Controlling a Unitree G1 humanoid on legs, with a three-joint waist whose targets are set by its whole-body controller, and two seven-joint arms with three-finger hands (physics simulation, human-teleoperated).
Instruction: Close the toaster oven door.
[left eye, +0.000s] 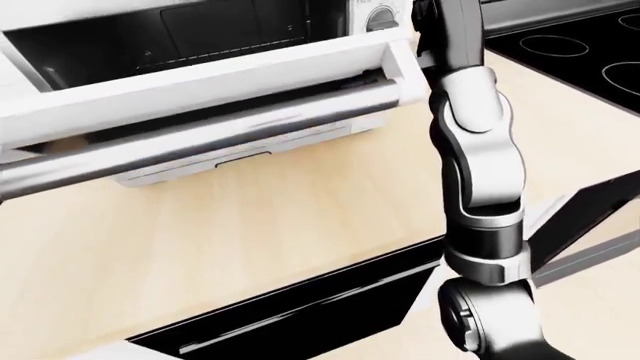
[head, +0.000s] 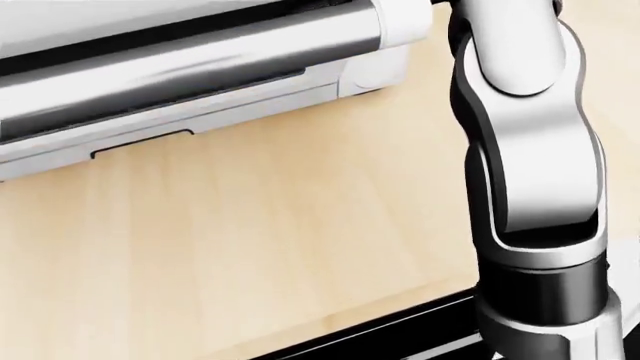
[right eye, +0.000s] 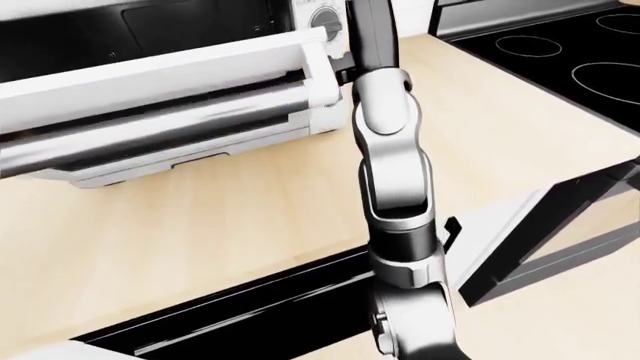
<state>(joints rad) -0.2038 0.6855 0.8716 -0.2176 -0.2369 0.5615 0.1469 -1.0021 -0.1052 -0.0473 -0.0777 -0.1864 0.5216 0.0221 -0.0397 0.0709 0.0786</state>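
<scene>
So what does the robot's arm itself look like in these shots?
Only one arm shows: a jointed arm of rounded silver-grey metal shells linked by glossy black collars and a black elbow housing. No cables, markings or sleeve are visible, and its hand is out of view.

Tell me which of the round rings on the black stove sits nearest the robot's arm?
The smaller burner ring toward the top of the stovetop in the right-eye view; the bigger ring lies farther right, cut off by the edge.
</scene>
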